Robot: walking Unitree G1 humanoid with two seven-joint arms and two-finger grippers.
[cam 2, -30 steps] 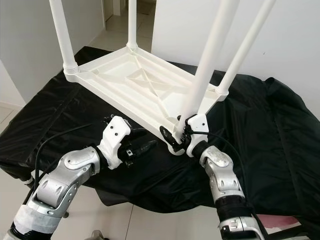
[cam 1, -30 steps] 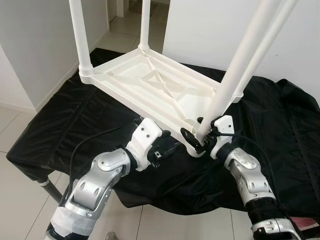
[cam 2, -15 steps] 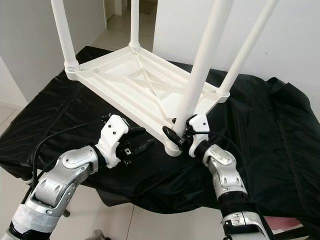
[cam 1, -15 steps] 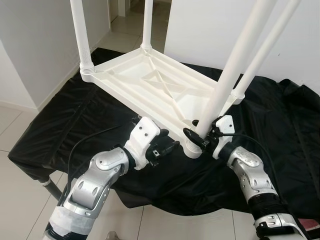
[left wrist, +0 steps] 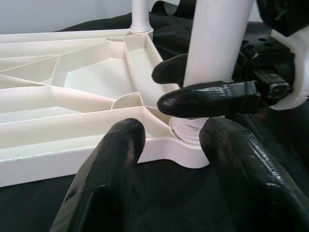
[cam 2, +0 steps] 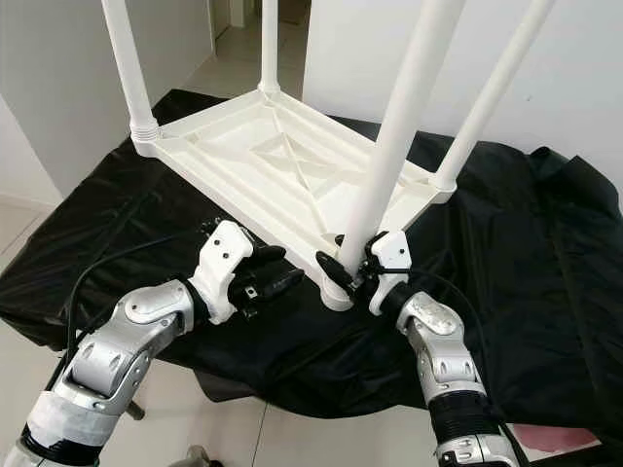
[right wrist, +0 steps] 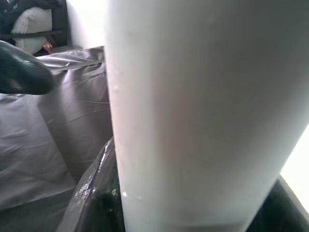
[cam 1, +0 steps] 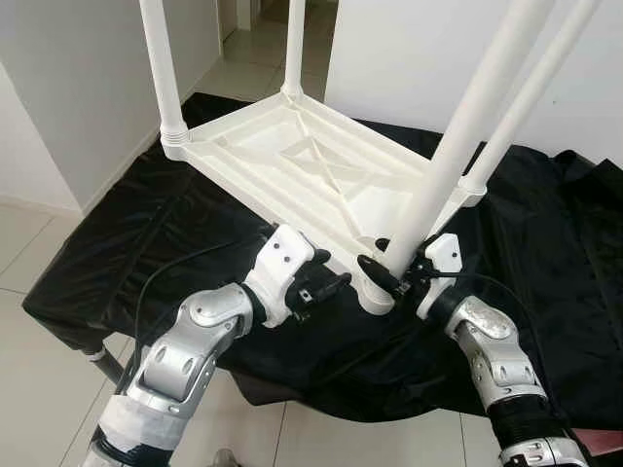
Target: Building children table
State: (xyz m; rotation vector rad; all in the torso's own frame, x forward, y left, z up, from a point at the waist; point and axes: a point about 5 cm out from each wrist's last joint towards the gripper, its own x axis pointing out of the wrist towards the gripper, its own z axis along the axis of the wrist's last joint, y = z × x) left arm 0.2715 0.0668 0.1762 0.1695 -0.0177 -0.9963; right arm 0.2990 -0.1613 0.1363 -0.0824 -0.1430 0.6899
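A white plastic children's table [cam 1: 292, 161] lies upside down on a black cloth [cam 1: 146, 224], with three legs standing up at its far corners. The fourth white leg [cam 1: 458, 146] leans up from the near corner socket [cam 1: 375, 292]. My right gripper [cam 1: 389, 268] is shut on this leg just above the socket. In the right wrist view the leg [right wrist: 193, 116] sits close between the fingers. My left gripper [cam 1: 326, 282] hovers open just left of that corner, its fingers [left wrist: 111, 164] apart and short of the table rim [left wrist: 72, 154].
The black cloth drapes over a work table whose near edge [cam 1: 292, 389] is just below my arms. Tiled floor [cam 1: 39, 389] lies to the left and a white wall [cam 1: 389, 49] stands behind. A pink object [cam 2: 555, 438] lies on the floor at lower right.
The view has shifted slightly. My right wrist has moved a little right along the leg's base, and the left gripper has edged closer to the near corner.
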